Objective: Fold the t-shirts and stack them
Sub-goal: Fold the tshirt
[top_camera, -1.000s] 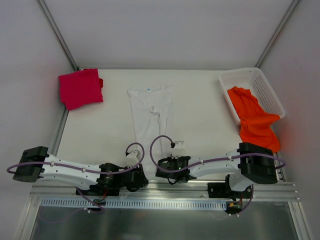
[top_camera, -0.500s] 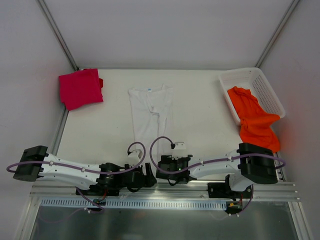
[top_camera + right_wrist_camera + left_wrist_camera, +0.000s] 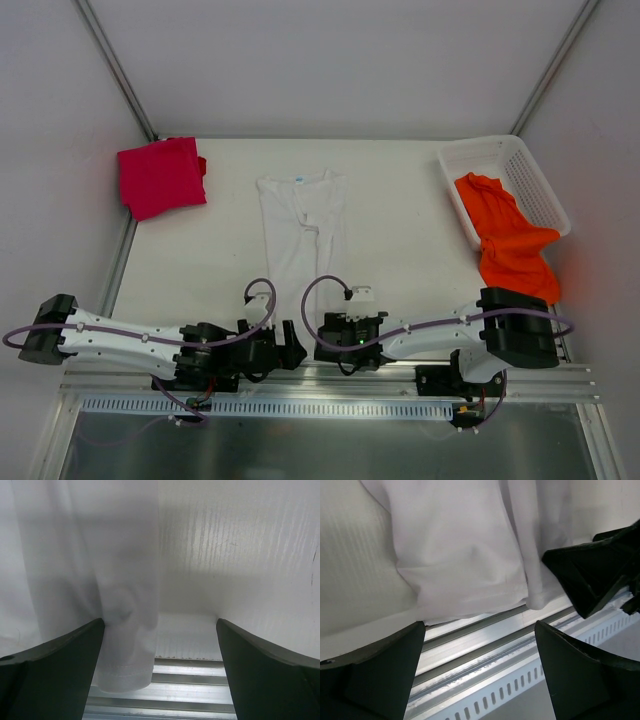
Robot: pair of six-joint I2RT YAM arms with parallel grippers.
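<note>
The white t-shirt (image 3: 301,228) lies as a long narrow strip down the middle of the table, neck label at the far end. Its near hem (image 3: 465,565) reaches the table's front edge, and one corner (image 3: 125,645) droops over the metal rail. My left gripper (image 3: 291,350) (image 3: 480,672) is open just short of that hem, holding nothing. My right gripper (image 3: 320,338) (image 3: 160,667) is open too, with the hem corner lying loose beside its left finger (image 3: 55,667). The magenta t-shirt (image 3: 160,177) sits folded at the far left. An orange t-shirt (image 3: 507,235) spills out of the basket.
A white lattice basket (image 3: 530,170) stands at the far right, against the wall. A slotted aluminium rail (image 3: 520,660) runs along the table's front edge, under both grippers. The right gripper's black finger (image 3: 592,575) shows at the right in the left wrist view.
Both grippers have gone from shut to open and let go of the white shirt's near hem. The left arm has risen a little.
</note>
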